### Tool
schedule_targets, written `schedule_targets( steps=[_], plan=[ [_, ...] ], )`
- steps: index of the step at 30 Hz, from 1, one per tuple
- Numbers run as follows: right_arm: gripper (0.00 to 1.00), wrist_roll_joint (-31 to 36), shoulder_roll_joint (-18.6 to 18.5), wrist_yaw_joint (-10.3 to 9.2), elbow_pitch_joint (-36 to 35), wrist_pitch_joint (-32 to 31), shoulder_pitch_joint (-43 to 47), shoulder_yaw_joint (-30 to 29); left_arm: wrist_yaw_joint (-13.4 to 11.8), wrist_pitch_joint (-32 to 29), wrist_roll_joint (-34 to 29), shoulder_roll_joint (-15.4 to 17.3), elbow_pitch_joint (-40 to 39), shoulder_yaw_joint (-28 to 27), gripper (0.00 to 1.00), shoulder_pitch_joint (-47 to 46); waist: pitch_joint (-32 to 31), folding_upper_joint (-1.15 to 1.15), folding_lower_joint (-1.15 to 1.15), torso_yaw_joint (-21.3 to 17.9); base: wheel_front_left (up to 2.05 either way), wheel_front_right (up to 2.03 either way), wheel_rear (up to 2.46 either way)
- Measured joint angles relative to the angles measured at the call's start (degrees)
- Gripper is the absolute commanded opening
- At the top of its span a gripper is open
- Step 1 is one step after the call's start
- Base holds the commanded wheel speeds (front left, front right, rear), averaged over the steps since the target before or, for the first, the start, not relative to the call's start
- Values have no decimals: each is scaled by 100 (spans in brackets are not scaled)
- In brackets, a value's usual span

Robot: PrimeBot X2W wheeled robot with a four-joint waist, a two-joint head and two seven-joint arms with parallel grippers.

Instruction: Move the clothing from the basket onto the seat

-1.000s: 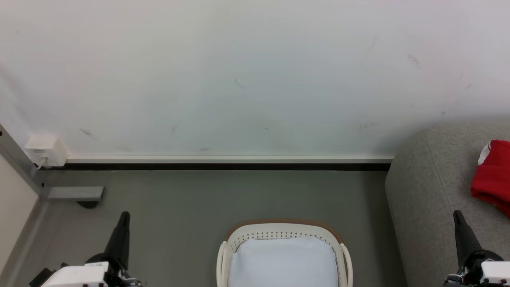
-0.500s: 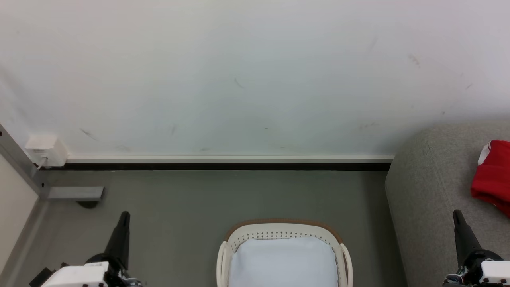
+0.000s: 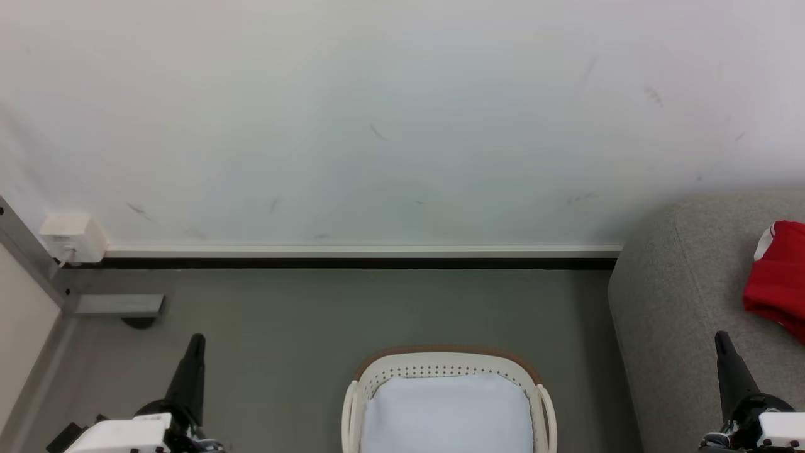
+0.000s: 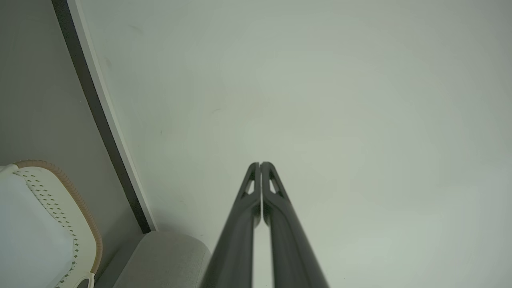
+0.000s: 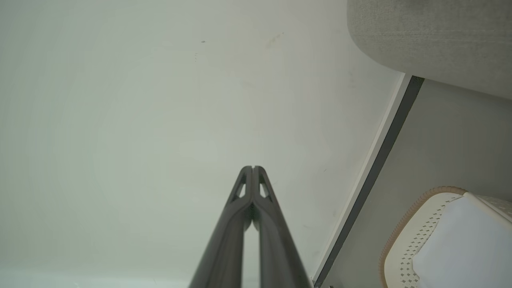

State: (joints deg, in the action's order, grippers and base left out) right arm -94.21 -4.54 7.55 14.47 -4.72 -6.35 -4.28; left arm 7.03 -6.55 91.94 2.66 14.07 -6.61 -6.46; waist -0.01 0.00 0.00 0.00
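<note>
Red clothing (image 3: 777, 280) lying on the grey seat (image 3: 679, 302) at right, white basket (image 3: 383, 368) on the floor (image 3: 283, 314) nearby, left gripper (image 4: 260, 164) and right gripper (image 5: 253, 168) fingers pressed together, pointing at the wall (image 3: 377, 94)

You are looking at a grey floor (image 3: 302, 314) that is carrying the basket (image 3: 448, 366) at bottom centre, with a white liner (image 3: 446, 412) lying inside it. At your right the seat (image 3: 679, 296) is standing on that floor, and the clothing (image 3: 777, 277) is lying on its cushion in a red heap at the frame edge.
</note>
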Motion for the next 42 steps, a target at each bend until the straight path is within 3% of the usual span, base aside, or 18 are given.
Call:
schedule_targets(
  steps=[42],
  plan=[
    [0, 9, 27, 0, 0, -27, -1, -23, 0, 0, 1, 0, 0, 0, 0, -1, 0, 0, 0, 0, 0, 0, 0]
  ],
)
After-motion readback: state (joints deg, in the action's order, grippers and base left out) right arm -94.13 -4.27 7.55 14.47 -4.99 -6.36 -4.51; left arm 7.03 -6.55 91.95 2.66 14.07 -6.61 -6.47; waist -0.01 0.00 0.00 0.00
